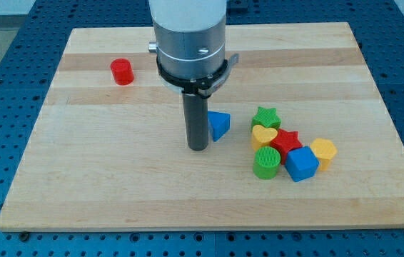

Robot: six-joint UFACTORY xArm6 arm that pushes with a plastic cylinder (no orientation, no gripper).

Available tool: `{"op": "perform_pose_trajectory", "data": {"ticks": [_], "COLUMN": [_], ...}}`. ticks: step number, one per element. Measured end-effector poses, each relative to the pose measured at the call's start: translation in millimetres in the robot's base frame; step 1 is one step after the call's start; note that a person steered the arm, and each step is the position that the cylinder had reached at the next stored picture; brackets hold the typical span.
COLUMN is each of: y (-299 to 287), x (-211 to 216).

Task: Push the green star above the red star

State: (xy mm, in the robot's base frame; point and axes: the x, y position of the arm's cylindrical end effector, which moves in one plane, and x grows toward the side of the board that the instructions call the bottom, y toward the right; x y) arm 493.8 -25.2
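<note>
The green star [266, 116] lies right of the board's middle, at the top of a cluster of blocks. The red star [287, 140] lies just below and to the right of it, with a yellow heart [263, 135] touching both. My tip [198, 147] rests on the board to the left of the cluster, about a hundred pixels left of the green star. A blue triangle [219, 125] sits right beside the rod, between it and the green star.
A green cylinder [266, 163], a blue cube [302, 163] and a yellow hexagon [323, 151] crowd the lower side of the red star. A red cylinder [122, 71] stands alone at the upper left. The wooden board [81, 178] ends near each edge of the view.
</note>
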Motion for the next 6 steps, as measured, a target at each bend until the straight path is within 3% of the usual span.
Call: {"op": "perform_pose_trajectory", "data": {"ticks": [3,6], "y": [-18.9,67.9], "x": [-37.9,-26.6]}}
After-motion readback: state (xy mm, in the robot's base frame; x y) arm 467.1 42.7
